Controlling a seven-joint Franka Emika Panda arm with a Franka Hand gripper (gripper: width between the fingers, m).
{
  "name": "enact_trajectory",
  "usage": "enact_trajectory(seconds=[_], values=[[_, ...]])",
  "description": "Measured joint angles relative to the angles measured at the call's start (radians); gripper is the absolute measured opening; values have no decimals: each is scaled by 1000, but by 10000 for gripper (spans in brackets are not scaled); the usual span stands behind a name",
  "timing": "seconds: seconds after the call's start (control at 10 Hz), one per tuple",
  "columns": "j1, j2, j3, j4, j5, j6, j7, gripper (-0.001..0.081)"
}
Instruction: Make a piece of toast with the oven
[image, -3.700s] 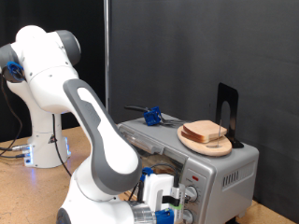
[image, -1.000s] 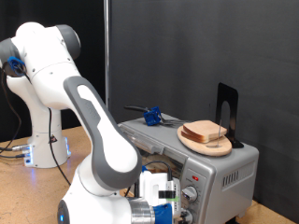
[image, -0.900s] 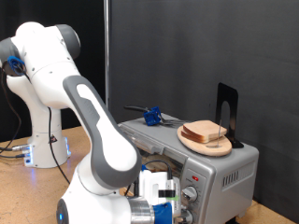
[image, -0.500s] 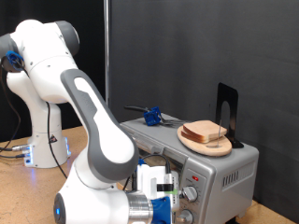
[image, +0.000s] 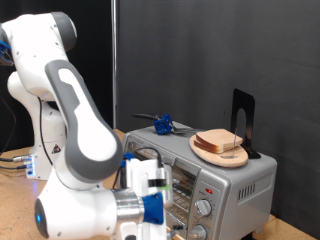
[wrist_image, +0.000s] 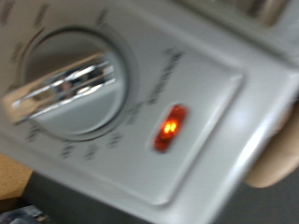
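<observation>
The silver oven (image: 232, 183) stands at the exterior view's lower right, with two round knobs (image: 206, 207) on its front panel. Pale toast slices (image: 222, 140) lie stacked on a round wooden plate (image: 203, 151) on the oven's top. My gripper (image: 152, 200) hangs in front of the oven's glass door, to the exterior view's left of the knobs, and its fingers are hard to make out. The wrist view is blurred and shows one chrome knob (wrist_image: 70, 82) close up, with a lit red light (wrist_image: 170, 128) beside it on the panel. What is inside the oven is partly hidden.
A black bookend (image: 243, 122) stands on the oven's back right corner. A black-handled tool (image: 162, 124) with a blue block on it lies on the oven's top at the back. My bulky white arm (image: 70, 130) fills the exterior view's left. A wooden table (image: 15, 200) lies below.
My arm has swung towards the exterior view's left. My hand has risen a little in front of the glass door. The toast and plate have not moved.
</observation>
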Motion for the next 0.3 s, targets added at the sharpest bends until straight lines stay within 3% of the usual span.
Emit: enact_trajectory(seconds=[0.3], values=[[-54,-86,-10,-74,-25,-100,0,808]])
